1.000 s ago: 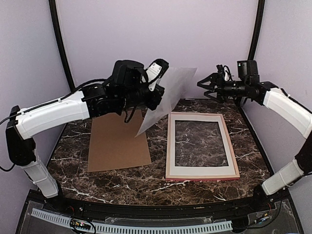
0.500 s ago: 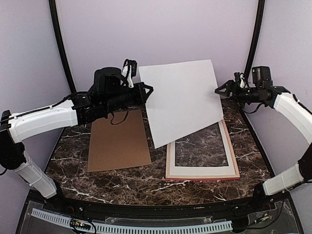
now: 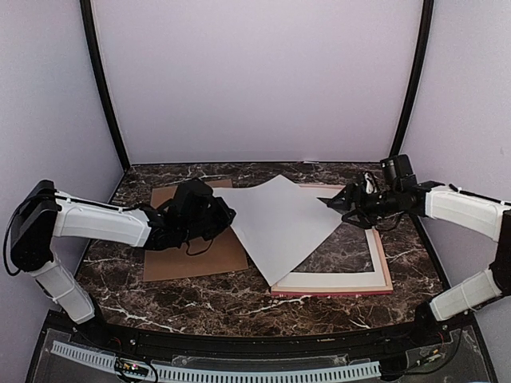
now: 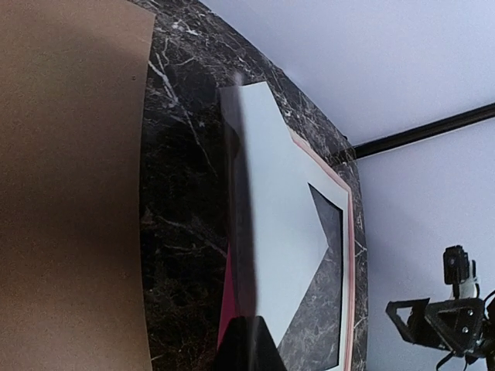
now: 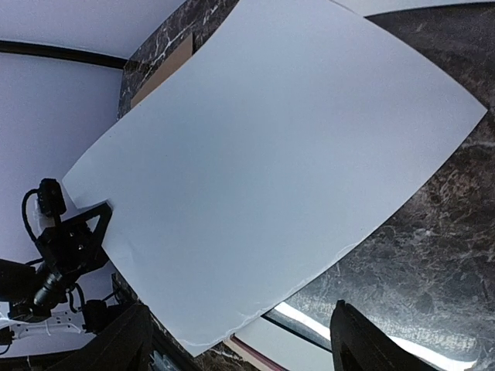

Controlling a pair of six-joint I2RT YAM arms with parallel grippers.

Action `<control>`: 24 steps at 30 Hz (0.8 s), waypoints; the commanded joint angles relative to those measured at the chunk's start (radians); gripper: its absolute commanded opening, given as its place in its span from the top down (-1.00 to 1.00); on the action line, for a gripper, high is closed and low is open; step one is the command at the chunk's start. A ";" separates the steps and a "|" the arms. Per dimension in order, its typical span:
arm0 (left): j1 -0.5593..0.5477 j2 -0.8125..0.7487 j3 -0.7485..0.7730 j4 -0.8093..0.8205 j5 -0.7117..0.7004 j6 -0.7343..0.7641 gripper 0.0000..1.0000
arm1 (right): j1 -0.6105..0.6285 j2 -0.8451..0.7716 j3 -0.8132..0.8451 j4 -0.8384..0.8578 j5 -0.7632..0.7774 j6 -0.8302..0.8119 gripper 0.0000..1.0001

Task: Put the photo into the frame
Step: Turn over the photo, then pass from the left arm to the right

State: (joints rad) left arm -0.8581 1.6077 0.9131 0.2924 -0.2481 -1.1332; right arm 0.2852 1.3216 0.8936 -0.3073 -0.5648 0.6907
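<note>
The photo (image 3: 279,227) shows only its plain white back and lies slantwise, low over the left half of the frame (image 3: 384,271). My left gripper (image 3: 226,215) is shut on the photo's left corner; in the left wrist view the sheet (image 4: 278,232) runs edge-on into the dark fingertips (image 4: 249,348). The frame's pink edge (image 4: 356,255) holds a white mat (image 3: 327,280). My right gripper (image 3: 334,202) stands open at the photo's right corner. In the right wrist view the sheet (image 5: 271,162) reaches down between the open gripper (image 5: 241,328), and neither finger touches it.
A brown backing board (image 3: 188,255) lies flat left of the frame, under my left arm. Dark marble table (image 3: 239,299) shows at the front. The enclosure's walls and black poles (image 3: 102,88) stand close on both sides.
My left arm has swung down from high above the table, bringing the photo from upright to nearly flat over the frame. My right gripper has come down and in to the photo's right corner.
</note>
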 commanded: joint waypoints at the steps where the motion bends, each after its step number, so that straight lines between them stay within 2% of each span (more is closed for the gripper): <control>1: -0.001 -0.025 -0.065 0.090 -0.062 -0.172 1.00 | 0.072 0.029 -0.100 0.169 0.045 0.084 -0.61; 10: -0.002 -0.090 -0.177 0.089 -0.123 -0.320 1.00 | 0.233 0.117 -0.223 0.362 0.081 0.223 -0.59; 24: 0.000 -0.133 -0.189 0.132 -0.077 -0.462 1.00 | 0.394 0.190 -0.285 0.582 0.112 0.414 -0.52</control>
State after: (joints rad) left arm -0.8581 1.5227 0.7261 0.3889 -0.3294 -1.5494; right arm 0.6449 1.4868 0.6350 0.1555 -0.4683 1.0286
